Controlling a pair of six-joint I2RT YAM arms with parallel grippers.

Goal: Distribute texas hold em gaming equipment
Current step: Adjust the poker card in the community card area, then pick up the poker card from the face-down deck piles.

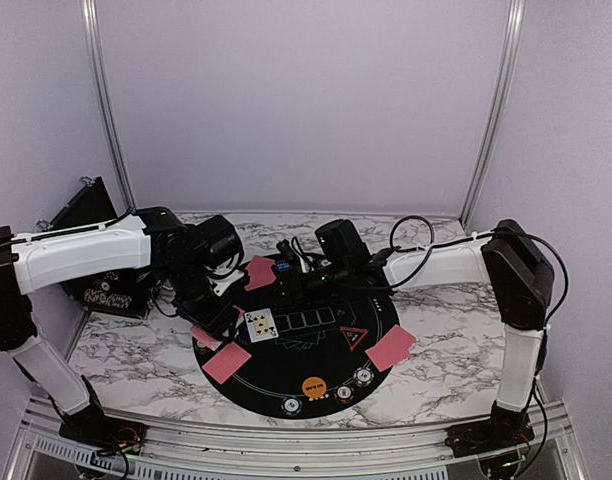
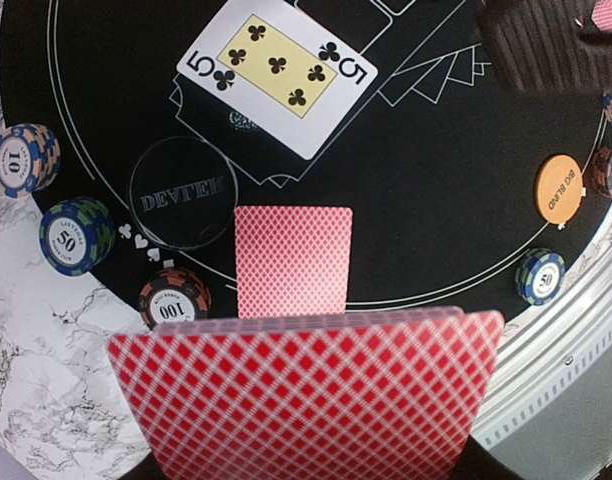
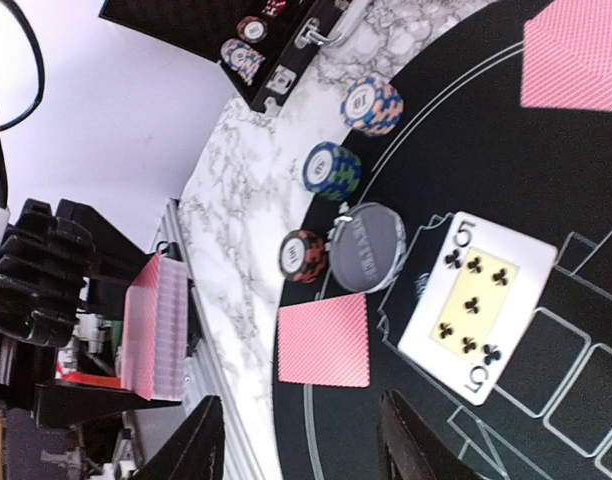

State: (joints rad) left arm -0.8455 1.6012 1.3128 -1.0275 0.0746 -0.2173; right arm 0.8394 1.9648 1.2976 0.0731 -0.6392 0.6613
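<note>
My left gripper is shut on a deck of red-backed cards, held over the mat's left edge; the deck hides its fingers. It also shows in the right wrist view. A face-down card lies just ahead of it, beside the dealer button. A face-up five of clubs lies further in. Three striped chips, marked 10, 50 and 100, line the mat's rim. My right gripper is open and empty above the black mat.
More face-down cards lie at the mat's right and far left. A red triangle marker, an orange button and chips sit near the front. A black case stands at the back left.
</note>
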